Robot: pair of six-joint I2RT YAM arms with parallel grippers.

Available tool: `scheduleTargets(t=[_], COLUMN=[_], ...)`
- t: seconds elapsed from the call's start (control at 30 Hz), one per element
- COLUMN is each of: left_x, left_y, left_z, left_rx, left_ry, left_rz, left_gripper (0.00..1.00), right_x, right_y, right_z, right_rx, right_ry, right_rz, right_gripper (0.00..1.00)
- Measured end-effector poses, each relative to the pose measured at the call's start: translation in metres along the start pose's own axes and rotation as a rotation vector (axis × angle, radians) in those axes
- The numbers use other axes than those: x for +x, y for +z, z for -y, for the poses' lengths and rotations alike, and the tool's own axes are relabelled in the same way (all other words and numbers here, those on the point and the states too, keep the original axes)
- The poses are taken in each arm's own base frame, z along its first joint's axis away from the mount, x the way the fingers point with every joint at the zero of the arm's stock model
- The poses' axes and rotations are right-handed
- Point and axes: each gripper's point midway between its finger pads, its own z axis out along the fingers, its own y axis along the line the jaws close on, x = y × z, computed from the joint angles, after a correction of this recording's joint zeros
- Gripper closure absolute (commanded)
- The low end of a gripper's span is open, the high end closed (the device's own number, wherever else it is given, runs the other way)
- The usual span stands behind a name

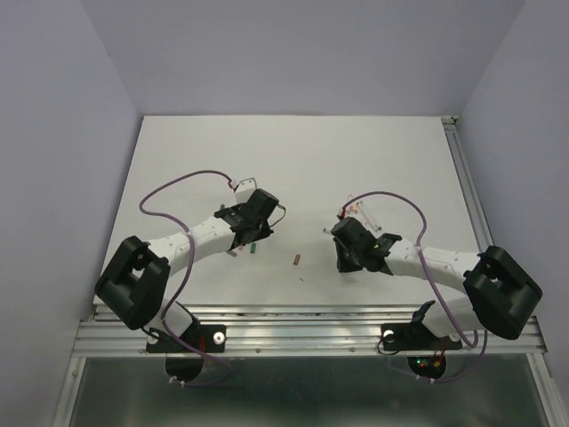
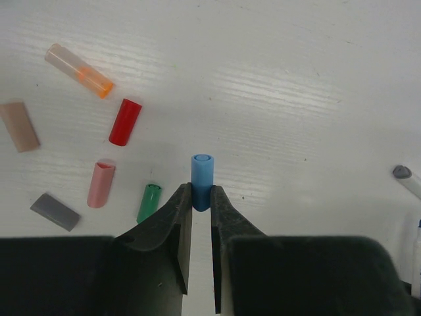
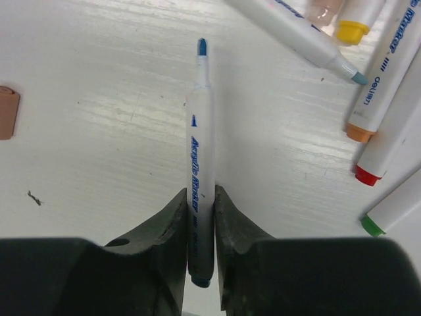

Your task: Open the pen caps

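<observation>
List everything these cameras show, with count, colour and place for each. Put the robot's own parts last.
blue cap: one, blue, gripped at one end by the left pincer
loose caps: six; orange-clear, red, brown, pink, green, grey; lying on the table to the left of the blue cap in the left wrist view
blue pen: one, white barrel, blue tip bare, held in the right pincer
other pens: at least five, white barrels; teal, yellow, orange, red, green ends; clustered at the right of the right wrist view
grey-tipped pen: one, right edge of the left wrist view
table: one, white
arms: two, white and black, near edge
left pincer: black, shut on the blue cap
right pincer: black, shut on the blue pen
</observation>
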Motion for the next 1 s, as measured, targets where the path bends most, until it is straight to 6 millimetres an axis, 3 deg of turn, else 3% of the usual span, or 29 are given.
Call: scheduleTargets(t=[0.17, 0.2, 0.37, 0.4, 0.53, 0.6, 0.73, 0.77, 1.0], left_x=[0.006, 0.008, 0.016, 0.017, 0.023, 0.024, 0.025, 0.024, 0.013], left_y=[0.003, 0.004, 0.007, 0.007, 0.008, 0.007, 0.005, 0.004, -0.011], left_z=[-0.004, -0.005, -0.01, -0.011, -0.015, -0.015, -0.016, -0.016, -0.006], left_rx=[-0.016, -0.02, -0.042, -0.046, -0.062, -0.062, -0.069, -0.072, -0.033], left_ry=[0.024, 0.028, 0.043, 0.046, 0.057, 0.061, 0.065, 0.066, 0.06], left_rz=[-0.021, -0.028, -0.056, -0.061, -0.083, -0.088, -0.097, -0.099, -0.073], left_gripper=[0.82, 0.82, 0.66, 0.65, 0.64, 0.57, 0.56, 0.5, 0.42], right_x=[-0.002, -0.003, -0.012, -0.015, -0.021, -0.025, -0.038, -0.042, -0.068], right_y=[-0.002, -0.003, -0.011, -0.013, -0.02, -0.025, -0.043, -0.048, -0.091], right_z=[0.012, 0.014, 0.016, 0.016, 0.018, 0.02, 0.026, 0.028, 0.039], right_rx=[0.055, 0.064, 0.07, 0.07, 0.074, 0.078, 0.095, 0.099, 0.089], right_ry=[-0.027, -0.03, -0.03, -0.029, -0.021, -0.012, 0.046, 0.068, 0.212], right_rz=[0.015, 0.021, 0.066, 0.076, 0.109, 0.131, 0.207, 0.23, 0.405], right_gripper=[0.58, 0.5, 0.43, 0.38, 0.36, 0.28, 0.07, 0.02, 0.0])
